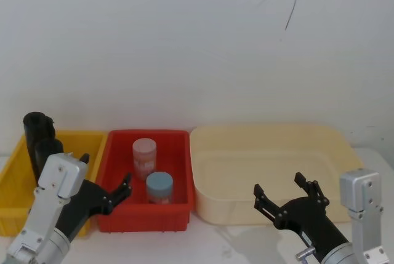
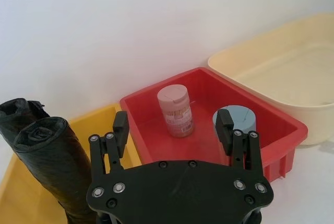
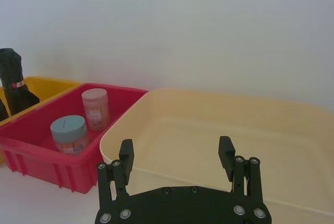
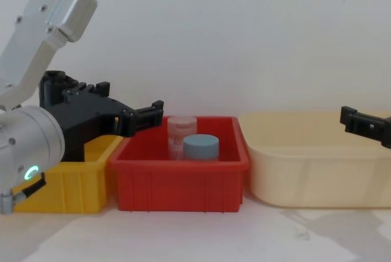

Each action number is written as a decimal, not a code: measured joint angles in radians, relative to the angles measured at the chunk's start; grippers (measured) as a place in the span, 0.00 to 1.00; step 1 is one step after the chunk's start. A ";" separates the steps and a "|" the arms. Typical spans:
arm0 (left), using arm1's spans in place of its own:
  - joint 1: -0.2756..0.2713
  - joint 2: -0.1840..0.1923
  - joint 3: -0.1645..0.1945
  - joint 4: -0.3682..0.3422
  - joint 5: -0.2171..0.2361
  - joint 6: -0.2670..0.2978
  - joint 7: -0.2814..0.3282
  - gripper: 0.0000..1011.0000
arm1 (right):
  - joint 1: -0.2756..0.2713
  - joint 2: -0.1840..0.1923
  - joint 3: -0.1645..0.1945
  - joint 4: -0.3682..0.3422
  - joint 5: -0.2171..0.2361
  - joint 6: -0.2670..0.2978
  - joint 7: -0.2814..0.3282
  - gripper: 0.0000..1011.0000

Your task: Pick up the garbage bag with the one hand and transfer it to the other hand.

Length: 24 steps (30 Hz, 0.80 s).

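Both grippers are open and empty — the left gripper (image 1: 105, 170), near the yellow bin (image 1: 15, 181) where the bag (image 2: 52, 166) stands upright, should move around the roll's middle and squeeze softly, so the right gripper (image 1: 279, 185) can grab its top.

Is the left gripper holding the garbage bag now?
No, the left gripper is open and the garbage bag stands outside its fingers, in the yellow bin.

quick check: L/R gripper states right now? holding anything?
Left gripper: open, holding nothing; the garbage bag stands beside it, not gripped.
Right gripper: open, holding nothing, by the cream tub.
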 joint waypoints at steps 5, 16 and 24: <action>0.000 0.000 0.000 0.000 0.000 0.000 0.000 0.99 | 0.000 0.000 0.000 0.000 0.000 0.000 0.000 0.99; 0.000 0.000 0.000 0.000 0.000 0.000 0.000 0.99 | 0.000 0.000 0.000 0.000 0.000 0.000 0.000 0.99; 0.000 0.000 0.000 0.000 0.000 0.000 0.000 0.99 | 0.000 0.000 0.000 0.000 0.000 0.000 0.000 0.99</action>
